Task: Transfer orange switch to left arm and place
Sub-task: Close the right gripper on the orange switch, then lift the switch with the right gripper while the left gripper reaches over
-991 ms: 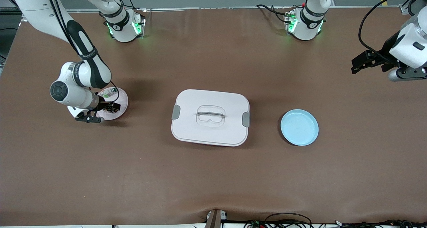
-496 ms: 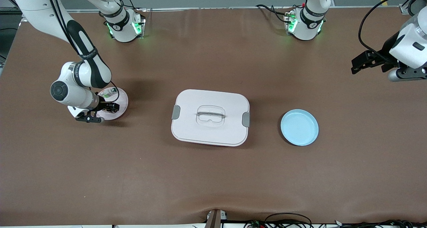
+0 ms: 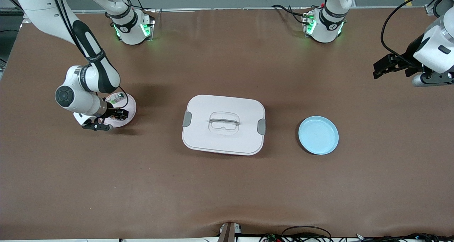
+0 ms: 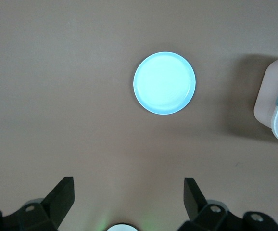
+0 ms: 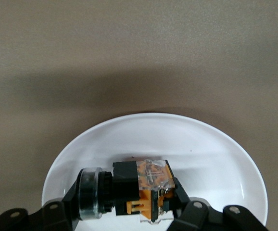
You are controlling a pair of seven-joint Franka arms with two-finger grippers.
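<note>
Brown matting covers the whole table, and down at the right arm's end of it my right gripper sits low over the white plate, its fingers pressed in on the orange switch from both sides. The switch lies on its side between them, black body and clear-and-orange block showing, and I cannot tell whether it rests on the plate or has just left it. A small green-and-clear part lies on the same plate, close to my wrist, so I judge the lift should go straight up, slowly, before any sideways travel, to avoid brushing that part or letting the switch twist in a grip this small. Once clear, the path toward the handover ought to stay high or swing wide, since the box sits mid-table between me and the blue plate. My left gripper waits with its fingers spread wide, hanging over bare matting at the left arm's end, looking down at the blue plate and a corner of the box. It should come to meet the switch away from the lid.
</note>
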